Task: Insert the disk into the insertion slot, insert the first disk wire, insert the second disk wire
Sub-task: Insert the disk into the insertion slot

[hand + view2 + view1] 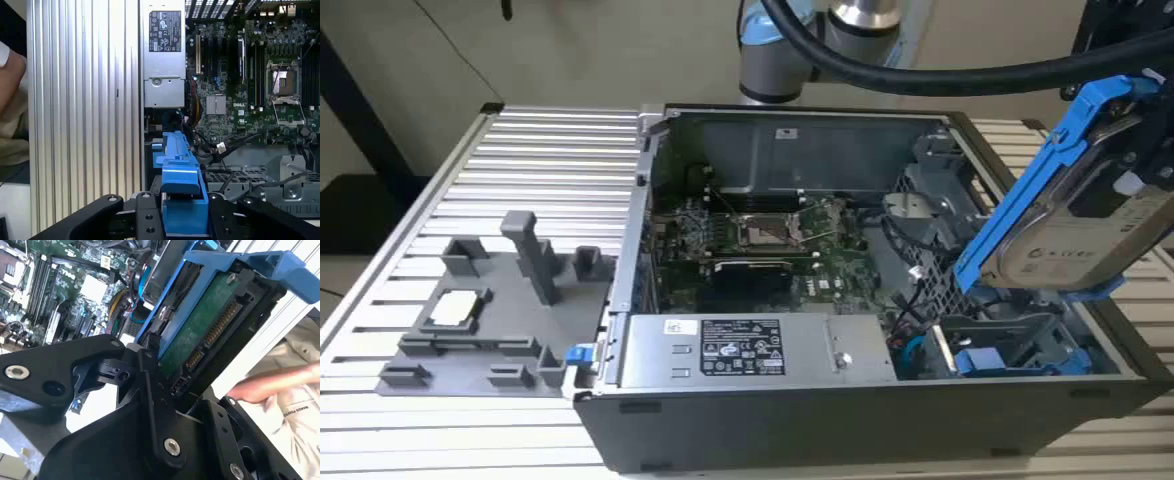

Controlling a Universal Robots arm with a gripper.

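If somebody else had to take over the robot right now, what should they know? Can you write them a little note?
Gripper: shut on the disk, gripping its blue carrier frame.
Disk: held tilted in the air at the exterior view's right, over the open computer case, above and apart from the insertion slot.
Done: the disk is picked up.
Left: the disk is not yet in the slot. Its connector is bare, so neither wire is plugged in.

1. The disk (1074, 220) is cut off by the exterior view's right edge.
2. The insertion slot (1007, 340): lower part hidden behind case wall (854, 410).
3. Second wrist view: hand (260, 387) blurred.
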